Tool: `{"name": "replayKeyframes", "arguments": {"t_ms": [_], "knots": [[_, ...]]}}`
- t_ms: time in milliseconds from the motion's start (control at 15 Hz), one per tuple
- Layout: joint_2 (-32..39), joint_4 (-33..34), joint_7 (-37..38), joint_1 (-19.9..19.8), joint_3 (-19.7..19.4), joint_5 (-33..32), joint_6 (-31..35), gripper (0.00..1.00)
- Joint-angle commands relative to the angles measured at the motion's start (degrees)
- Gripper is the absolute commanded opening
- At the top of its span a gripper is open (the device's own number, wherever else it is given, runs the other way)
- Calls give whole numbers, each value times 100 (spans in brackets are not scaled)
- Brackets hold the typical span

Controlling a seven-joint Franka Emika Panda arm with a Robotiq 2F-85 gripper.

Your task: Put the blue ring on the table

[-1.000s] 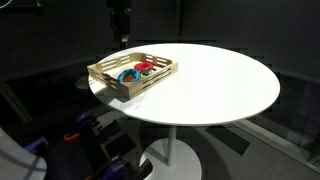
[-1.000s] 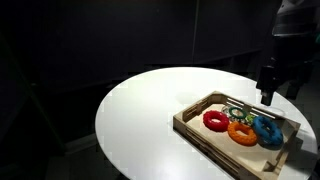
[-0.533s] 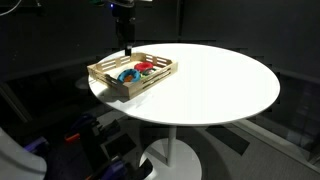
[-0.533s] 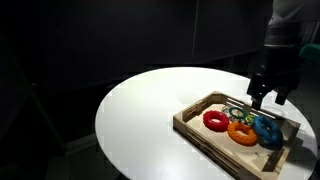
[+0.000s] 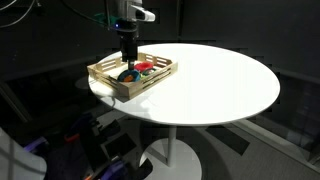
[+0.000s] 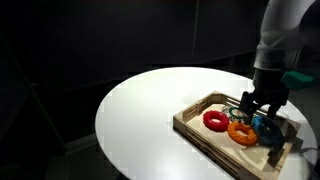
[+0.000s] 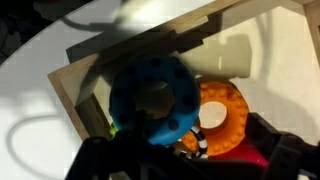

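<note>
Fingers [image 7: 95, 160] of the gripper [image 6: 262, 112] are seen spread wide in the wrist view, held low over the slatted wooden tray [image 5: 110, 83] with nothing clamped between them. The blue ring [image 7: 150, 95] is found in the tray on the round white table [image 5: 220, 85], beside an orange ring [image 7: 222, 118] and directly under the gripper. Whether it is touched cannot be told.

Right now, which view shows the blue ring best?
Wrist view: the blue ring fills mid-frame, hole and edge clear. In both exterior views the gripper hides or shades part of it.
</note>
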Motion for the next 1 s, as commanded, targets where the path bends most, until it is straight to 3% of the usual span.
{"name": "replayKeyframes", "arguments": {"t_ms": [0,67,333,400,467,533,667,933], "knots": [[252,22,331,145,-99,-218,285,100],[311,32,372,171,-112,-251,324,100],[511,61,573,257,-164,-381,416,84],[551,69,614,275,-180,-408,413,74],[578,79,653,295,-194,-435,408,73],[611,91,678,314,-207,-449,406,55],[624,102,706,341,-225,-434,394,36],[451,169,536,373,-223,-217,294,9]]}}
